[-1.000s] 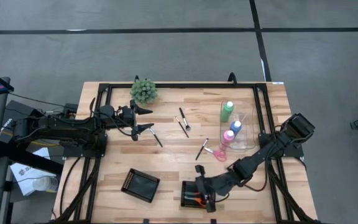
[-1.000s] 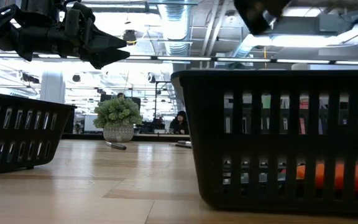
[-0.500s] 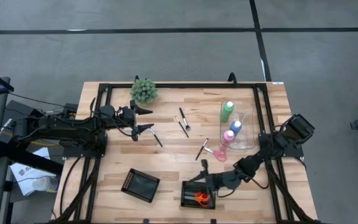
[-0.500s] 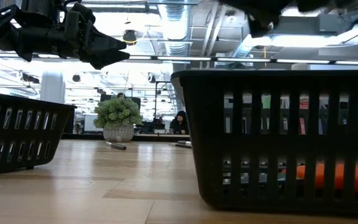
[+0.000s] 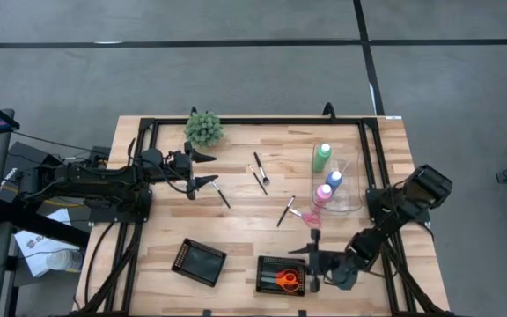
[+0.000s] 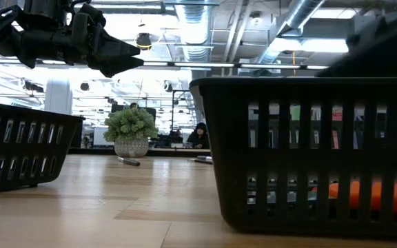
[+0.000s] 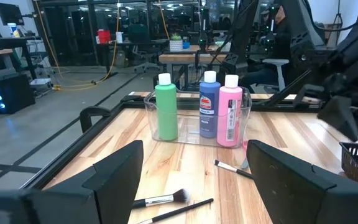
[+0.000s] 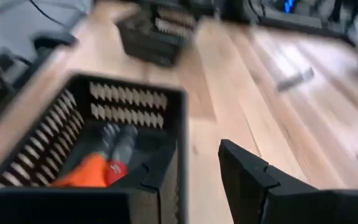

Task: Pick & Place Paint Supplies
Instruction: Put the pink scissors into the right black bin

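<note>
While the right gripper (image 5: 311, 262), jaws apart and empty, hangs beside the black slotted basket (image 5: 282, 276) holding orange-handled scissors (image 5: 285, 280), the thin dark-handled brush (image 5: 285, 211) beyond the jaws looks light, stiff and roll-prone: clamp mid-handle.

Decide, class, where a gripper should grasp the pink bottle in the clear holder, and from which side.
Probably by the white cap and neck of the pink bottle, coming from above. It stands upright in the clear holder, whose wall covers its lower body, and the blue bottle stands close beside it.
</note>
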Robot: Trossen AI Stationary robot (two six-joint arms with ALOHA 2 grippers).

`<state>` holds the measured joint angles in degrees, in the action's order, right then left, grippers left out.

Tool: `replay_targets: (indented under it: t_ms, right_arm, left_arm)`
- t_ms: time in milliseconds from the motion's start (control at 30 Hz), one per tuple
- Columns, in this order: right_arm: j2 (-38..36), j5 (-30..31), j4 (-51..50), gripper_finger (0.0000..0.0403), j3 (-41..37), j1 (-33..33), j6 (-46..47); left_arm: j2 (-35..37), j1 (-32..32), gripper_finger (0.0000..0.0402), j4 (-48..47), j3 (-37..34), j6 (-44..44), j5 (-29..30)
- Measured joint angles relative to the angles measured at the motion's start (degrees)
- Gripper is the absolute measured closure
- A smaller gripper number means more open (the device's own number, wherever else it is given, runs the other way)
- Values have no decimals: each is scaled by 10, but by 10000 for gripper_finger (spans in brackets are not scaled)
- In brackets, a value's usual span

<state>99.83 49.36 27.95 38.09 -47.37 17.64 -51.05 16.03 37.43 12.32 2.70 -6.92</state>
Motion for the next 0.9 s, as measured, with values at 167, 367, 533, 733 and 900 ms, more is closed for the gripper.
replay_targets:
  t_ms: [167, 367, 533, 733, 900]
  right_arm:
    - [-33, -16, -157, 267, 1, 3, 136]
    - [-103, -53, -300, 204, 2, 2, 236]
    - [-147, -92, -414, 174, 2, 3, 295]
    - [-149, -165, -486, 176, 2, 28, 321]
    - [-143, -197, -516, 177, 2, 59, 319]
  left_arm:
    - [0, 0, 121, 0, 0, 0, 0]
    - [0, 0, 121, 0, 0, 0, 0]
    - [0, 0, 121, -1, 0, 0, 0]
    - [0, 0, 121, -1, 0, 0, 0]
    - [0, 0, 121, -1, 0, 0, 0]
